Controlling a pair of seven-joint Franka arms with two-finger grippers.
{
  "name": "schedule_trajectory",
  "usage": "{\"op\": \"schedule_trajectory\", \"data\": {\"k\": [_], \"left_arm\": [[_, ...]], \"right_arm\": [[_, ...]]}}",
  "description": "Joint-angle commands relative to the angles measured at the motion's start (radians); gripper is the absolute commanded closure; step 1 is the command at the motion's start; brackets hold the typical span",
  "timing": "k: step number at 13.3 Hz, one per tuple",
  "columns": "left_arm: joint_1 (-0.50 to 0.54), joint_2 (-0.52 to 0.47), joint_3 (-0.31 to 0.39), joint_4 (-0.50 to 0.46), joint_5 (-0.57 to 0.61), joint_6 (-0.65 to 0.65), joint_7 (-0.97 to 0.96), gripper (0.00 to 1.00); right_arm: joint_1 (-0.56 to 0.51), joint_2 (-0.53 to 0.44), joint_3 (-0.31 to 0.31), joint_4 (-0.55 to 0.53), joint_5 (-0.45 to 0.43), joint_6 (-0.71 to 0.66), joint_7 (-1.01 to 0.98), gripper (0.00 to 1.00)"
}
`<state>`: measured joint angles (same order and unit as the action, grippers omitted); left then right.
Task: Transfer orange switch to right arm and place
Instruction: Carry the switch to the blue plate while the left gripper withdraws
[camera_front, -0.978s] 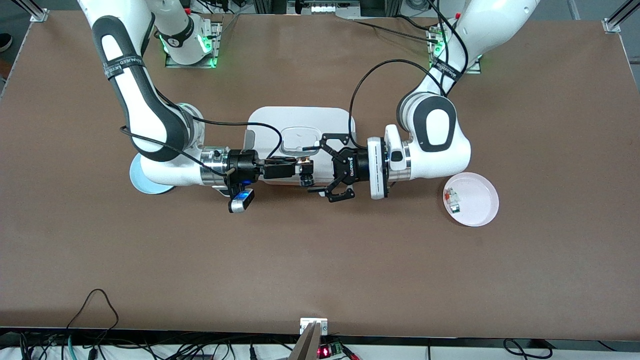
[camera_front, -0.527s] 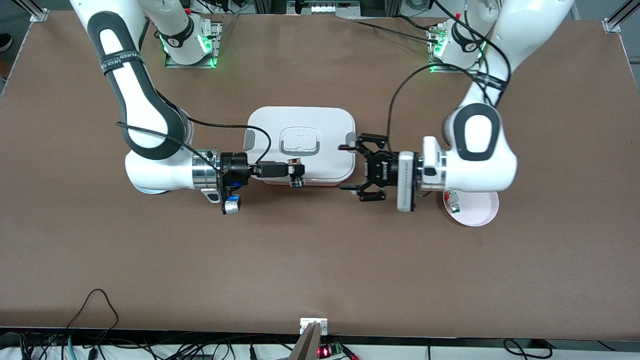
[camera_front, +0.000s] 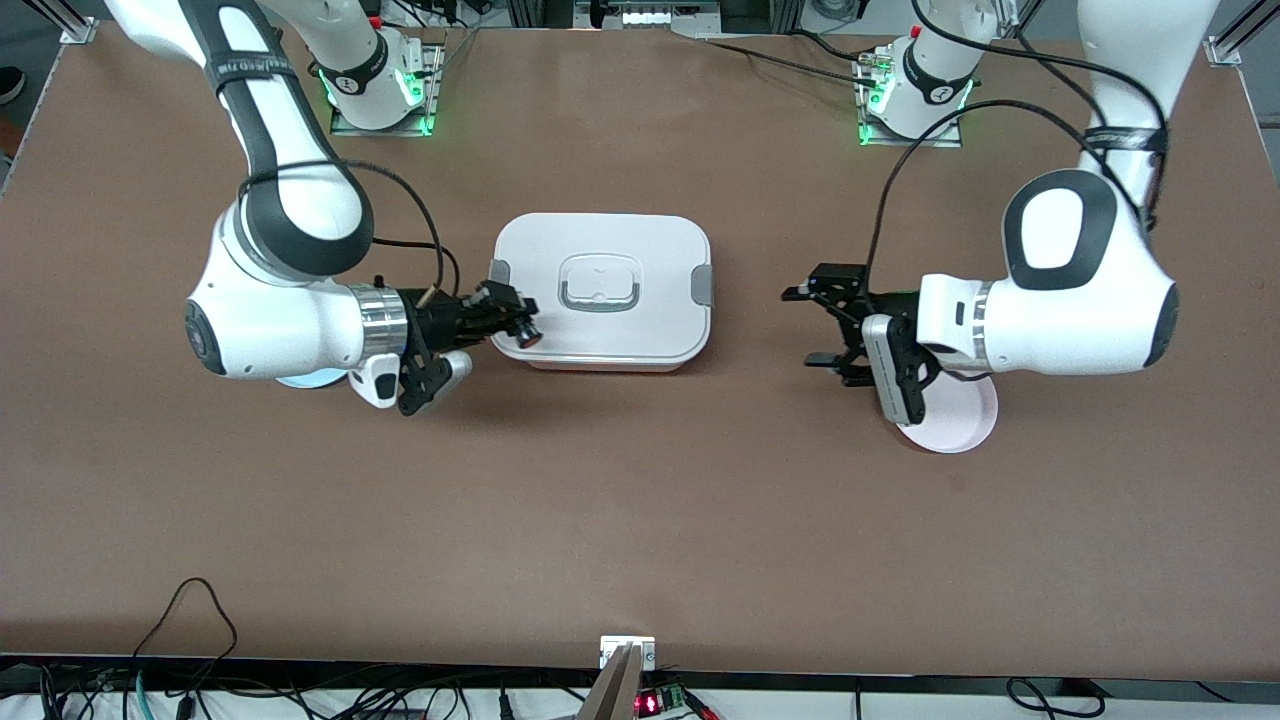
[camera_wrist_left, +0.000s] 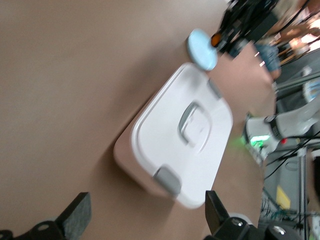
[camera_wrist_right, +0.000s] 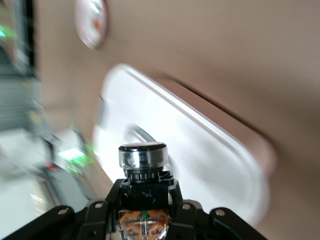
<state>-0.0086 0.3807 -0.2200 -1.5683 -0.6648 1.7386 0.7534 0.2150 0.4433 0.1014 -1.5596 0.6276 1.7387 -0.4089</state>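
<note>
Orange switch (camera_front: 524, 334) sits pinched in right gripper (camera_front: 512, 322), up over the edge of the white lidded box (camera_front: 604, 290). Left gripper (camera_front: 828, 326) spread wide, holding nothing, over table near pink dish (camera_front: 962, 428). Handover looks done; placing left.

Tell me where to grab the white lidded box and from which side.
Probably the grey handle in the lid of the white lidded box, from straight above: it is the only slim part; the rounded body looks too broad for a gripper.
</note>
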Motion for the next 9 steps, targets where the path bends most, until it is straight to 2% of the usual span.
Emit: {"op": "schedule_trajectory", "data": {"k": [1,3,5,6,7,9], "left_arm": [[0.027,-0.009,0.002,0.109,0.266,-0.182,-0.176,0.0],[0.025,-0.017,-0.013,0.19,0.469,-0.342,-0.323,0.0],[0.016,-0.041,0.01,0.223,0.548,-0.451,-0.443,0.0],[0.001,-0.096,0.019,0.199,0.629,-0.426,-0.474,0.0],[-0.026,-0.161,0.049,0.132,0.696,-0.374,-0.491,0.0],[-0.066,-0.314,0.163,-0.041,0.735,-0.193,-0.534,0.0]], "right_arm": [[-0.046,-0.099,0.001,-0.084,-0.178,-0.039,-0.193,0.92],[-0.083,-0.182,0.001,-0.195,-0.285,-0.021,-0.354,0.92],[-0.111,-0.245,0.001,-0.293,-0.412,0.045,-0.549,0.92],[-0.126,-0.276,0.001,-0.348,-0.466,0.097,-0.655,0.92],[-0.152,-0.302,0.001,-0.409,-0.5,0.154,-0.744,0.93],[-0.204,-0.345,0.0,-0.541,-0.509,0.282,-0.899,0.93]]}}
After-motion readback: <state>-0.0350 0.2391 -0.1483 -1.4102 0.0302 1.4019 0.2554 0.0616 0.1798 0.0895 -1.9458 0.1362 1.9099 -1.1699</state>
